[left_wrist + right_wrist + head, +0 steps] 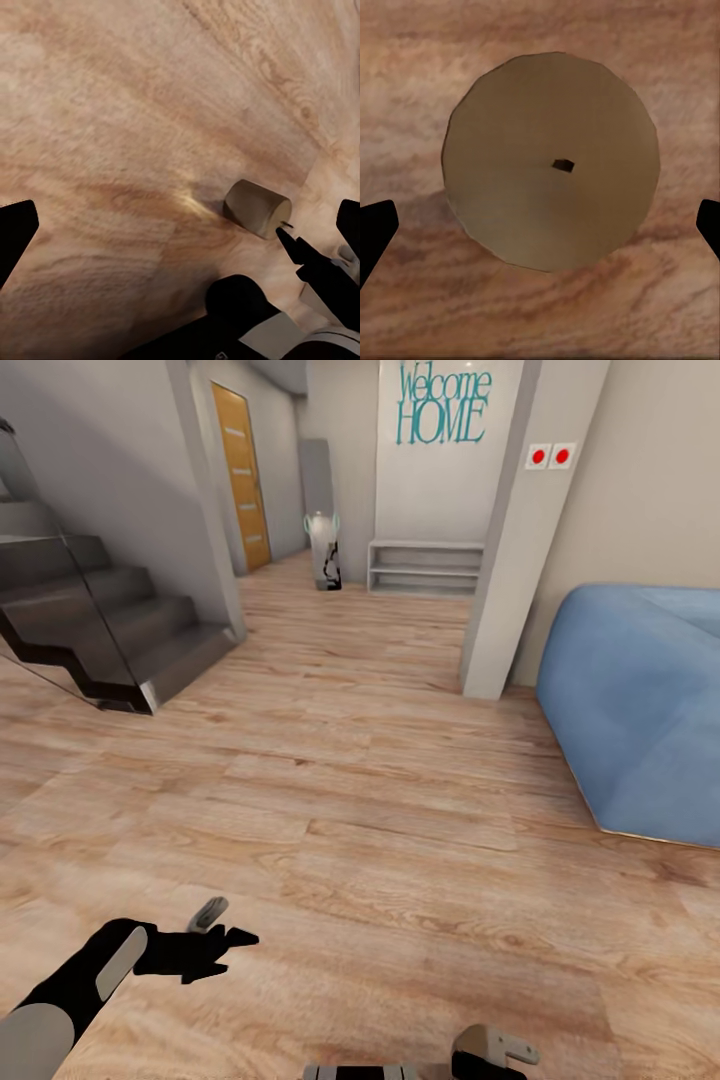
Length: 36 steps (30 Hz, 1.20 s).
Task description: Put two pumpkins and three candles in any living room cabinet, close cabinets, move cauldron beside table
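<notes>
A stubby beige candle with a tiny dark wick stands on the wood floor. My right gripper hangs straight above it, open, with its dark fingertips far apart on either side and not touching it. In the left wrist view the same candle sits a short way ahead, and one of the right gripper's dark fingers reaches close to its wick end. My left gripper is open over bare floor. In the head view the left gripper is low at the left and the right gripper at the bottom edge.
Wood floor stretches ahead. Dark stairs rise at the left, and a blue sofa stands at the right in front of a white pillar. Farther off are a low grey shelf and an orange door.
</notes>
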{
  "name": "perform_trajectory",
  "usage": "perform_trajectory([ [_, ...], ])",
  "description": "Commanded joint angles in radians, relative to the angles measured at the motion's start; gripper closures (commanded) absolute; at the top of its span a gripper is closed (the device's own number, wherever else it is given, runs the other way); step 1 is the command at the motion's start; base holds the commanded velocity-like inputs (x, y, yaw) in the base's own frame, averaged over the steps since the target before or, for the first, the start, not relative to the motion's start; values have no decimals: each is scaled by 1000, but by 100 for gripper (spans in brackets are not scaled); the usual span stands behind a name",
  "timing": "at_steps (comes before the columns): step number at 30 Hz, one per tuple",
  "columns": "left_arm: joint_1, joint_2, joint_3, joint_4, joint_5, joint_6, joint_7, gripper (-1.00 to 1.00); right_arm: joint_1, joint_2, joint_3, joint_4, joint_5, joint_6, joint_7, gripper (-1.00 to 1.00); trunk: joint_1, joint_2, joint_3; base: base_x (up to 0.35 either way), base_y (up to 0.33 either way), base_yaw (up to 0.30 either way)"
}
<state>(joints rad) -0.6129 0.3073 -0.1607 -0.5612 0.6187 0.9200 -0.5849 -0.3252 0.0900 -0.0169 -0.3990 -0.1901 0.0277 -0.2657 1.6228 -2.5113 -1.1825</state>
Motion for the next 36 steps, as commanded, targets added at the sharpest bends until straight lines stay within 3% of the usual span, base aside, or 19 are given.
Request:
perform_trajectory([
  [1,-1,1,-4,0,2,3,-5,-100,0,1,-2,-2,-3,3,-2,-100,0,-1,-5,0,0,0],
  [4,-1,9,-4,-2,6,25,-45,-100,0,1,-2,-3,-3,3,-3,-100,0,-1,-5,0,0,0],
  [8,0,43,-12,-13,1,59,-214,-100,0,1,-2,-3,-3,3,-3,-100,0,-1,-5,0,0,0],
  [9,2,60,-15,-22,-3,62,-287,-100,0,1,-2,-3,-3,3,-3,-100,0,-1,-5,0,0,0],
  [13,4,86,-18,-31,-7,58,-373,-100,0,1,-2,-2,-3,3,-3,-100,0,-1,-5,46,0,0],
  [36,4,90,-17,-32,-13,31,-384,-100,0,-1,-3,-2,-3,3,-3,-100,1,-1,-13,69,-5,0],
])
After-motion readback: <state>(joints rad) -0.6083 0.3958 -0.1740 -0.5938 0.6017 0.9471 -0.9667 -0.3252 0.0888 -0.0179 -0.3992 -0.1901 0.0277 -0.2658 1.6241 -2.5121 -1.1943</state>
